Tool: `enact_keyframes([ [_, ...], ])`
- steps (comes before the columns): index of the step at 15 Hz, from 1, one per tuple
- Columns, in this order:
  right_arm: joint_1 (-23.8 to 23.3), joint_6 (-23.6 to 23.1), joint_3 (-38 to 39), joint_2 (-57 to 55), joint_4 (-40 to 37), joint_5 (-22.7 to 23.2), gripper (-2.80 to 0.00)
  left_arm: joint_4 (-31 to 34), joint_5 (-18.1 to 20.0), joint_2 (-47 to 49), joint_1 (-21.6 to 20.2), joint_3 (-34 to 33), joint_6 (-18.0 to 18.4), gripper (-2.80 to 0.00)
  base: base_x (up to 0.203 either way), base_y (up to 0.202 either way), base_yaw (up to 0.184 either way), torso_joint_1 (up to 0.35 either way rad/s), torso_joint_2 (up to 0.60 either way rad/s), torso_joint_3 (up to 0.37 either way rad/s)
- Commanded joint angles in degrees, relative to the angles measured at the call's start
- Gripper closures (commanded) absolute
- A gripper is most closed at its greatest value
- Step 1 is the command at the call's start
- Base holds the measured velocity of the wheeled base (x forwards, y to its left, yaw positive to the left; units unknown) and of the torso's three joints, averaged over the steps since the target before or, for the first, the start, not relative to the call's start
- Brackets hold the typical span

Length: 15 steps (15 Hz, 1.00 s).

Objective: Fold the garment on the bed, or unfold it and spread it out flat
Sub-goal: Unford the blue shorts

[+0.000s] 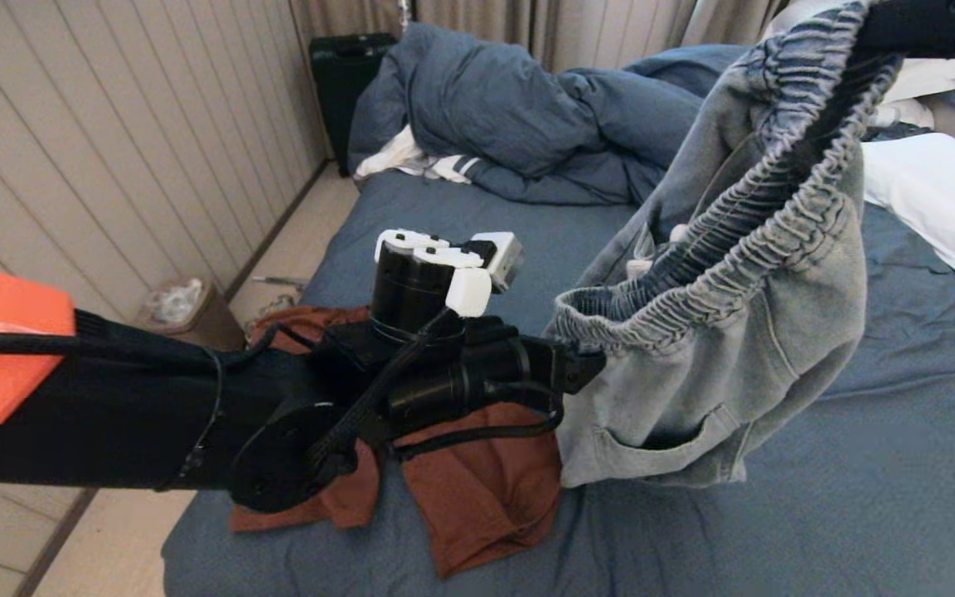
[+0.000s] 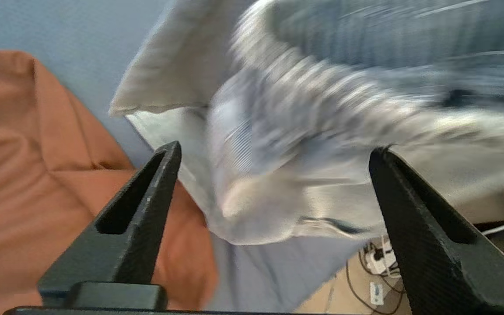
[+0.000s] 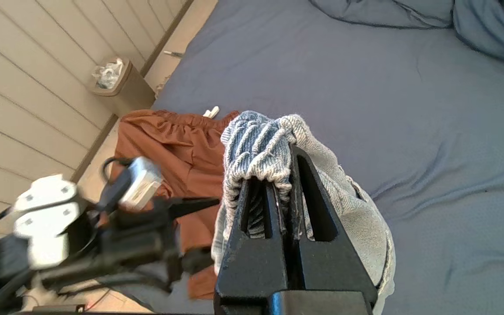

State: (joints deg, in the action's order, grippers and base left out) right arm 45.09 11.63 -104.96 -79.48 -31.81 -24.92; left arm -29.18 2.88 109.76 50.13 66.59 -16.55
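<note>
1. Head view, far left: the left arm (image 1: 113, 406) reaches in from the left edge toward mid-frame, over rust shorts (image 1: 477, 489) that lie flat on the bed (image 1: 859, 497).
2. Centre of the frame: the left gripper (image 1: 585, 369) sits at the lower end of the grey shorts' waistband. In the left wrist view its two fingers (image 2: 147, 205) stand wide apart with the cloth beyond the tips, not between them, so it holds nothing.
3. Centre to right: the grey shorts (image 1: 734, 332) hang in the air above the sheet, their elastic waistband (image 1: 743, 215) running on a slant from lower centre up to the upper right corner.
4. Upper right corner: the right gripper is just in frame here. In the right wrist view, the right gripper (image 3: 285, 192) is clamped tight on a bunch of waistband, bearing the whole garment.
5. What the next move seems to turn on: the free waistband end lies straight ahead of the left jaws, just to their right in the head view, and the band's long axis climbs away toward the right gripper. The left arm is the nearer one to take that end, which would let the band be stretched for spreading.
6. Far right: a white pillow (image 1: 942, 199) lies at the edge, a bunched duvet (image 1: 519, 116) at top centre.
</note>
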Motion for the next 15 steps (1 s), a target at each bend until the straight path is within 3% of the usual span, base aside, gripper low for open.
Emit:
enact_keyframes([
  [1, 0.06, 0.06, 0.02, 0.11, -0.10, 0.08, 0.00, -0.26, 1.59, 2.83, -1.96, 0.91, -0.15, -2.80, 0.000, 0.000, 0.000, 0.000, 0.00, 0.000],
  [12, -0.01, 0.06, 0.11, 1.37, -0.27, 1.27, 0.00, 1.62, 4.68, 5.88, -1.44, 8.56, -0.15, -2.80, 0.000, 0.000, 0.000, 0.000, 0.00, 0.000],
  [13, -0.05, 0.06, 0.11, 1.52, -0.27, 1.27, 0.00, 1.76, 4.68, 5.79, -1.44, 8.47, -0.24, -0.19, 0.000, 0.000, 0.000, 0.000, 0.00, 0.000],
  [14, -0.09, 0.06, 0.02, 1.52, -0.27, 1.27, 0.00, 1.76, 4.68, 5.73, -1.44, 8.29, -0.24, 0.00, 0.000, 0.000, 0.000, 0.000, 0.00, 0.000],
  [15, -0.10, 0.06, 0.02, 1.51, -0.27, 1.27, 0.00, 1.67, 4.68, 5.63, -1.44, 8.38, -0.32, 0.00, 0.000, 0.000, 0.000, 0.000, 0.00, 0.000],
])
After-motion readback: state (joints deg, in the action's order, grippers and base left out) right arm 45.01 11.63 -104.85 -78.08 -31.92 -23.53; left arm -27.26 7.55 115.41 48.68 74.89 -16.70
